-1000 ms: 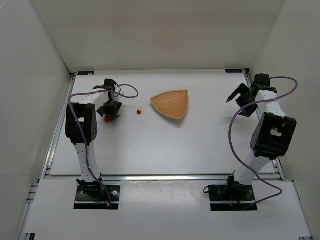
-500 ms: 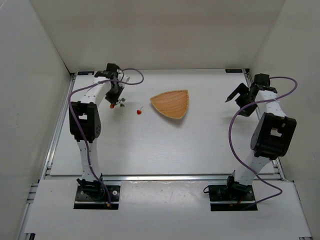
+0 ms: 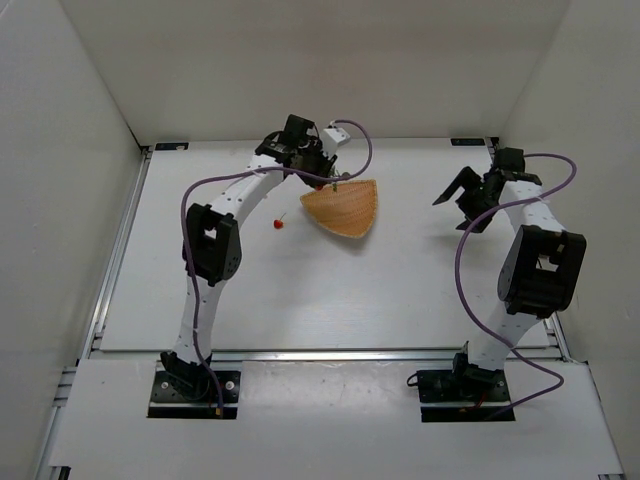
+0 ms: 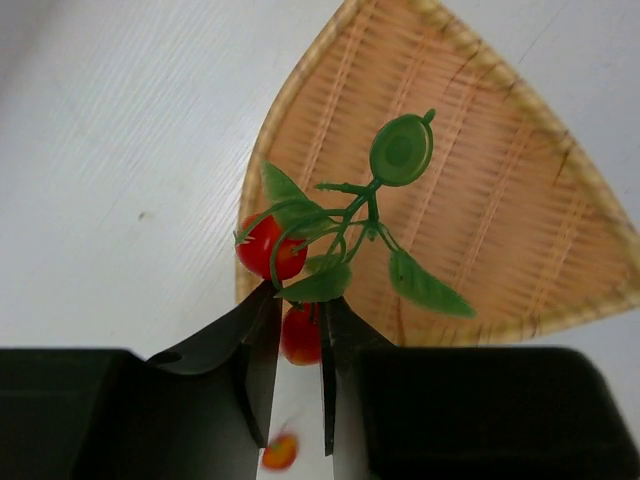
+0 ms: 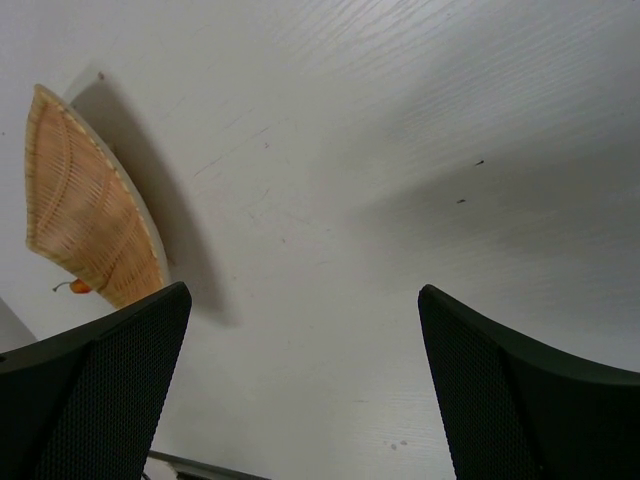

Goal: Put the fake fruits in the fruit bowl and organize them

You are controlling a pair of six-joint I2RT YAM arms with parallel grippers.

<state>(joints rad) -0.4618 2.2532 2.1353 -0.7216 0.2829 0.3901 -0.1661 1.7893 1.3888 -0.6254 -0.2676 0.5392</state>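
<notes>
My left gripper point(image 4: 297, 335) is shut on the berry cluster point(image 4: 335, 240), red berries with green leaves, and holds it above the far-left rim of the woven fruit bowl point(image 4: 470, 210). In the top view the left gripper point(image 3: 322, 177) hangs over the bowl's point(image 3: 345, 208) far-left edge. The single red cherry point(image 3: 278, 224) lies on the table left of the bowl; it shows blurred between my left fingers point(image 4: 279, 452). My right gripper point(image 3: 458, 196) is open and empty, well right of the bowl. The right wrist view shows the bowl point(image 5: 85, 215) and cherry point(image 5: 78, 287) far left.
White walls enclose the table on the left, back and right. A metal rail point(image 3: 320, 352) runs along the table's near edge in front of both arm bases.
My left arm has swung right from the table's left side, carrying the berry cluster to the bowl's edge. My right gripper has shifted slightly left. The cherry has not moved.
</notes>
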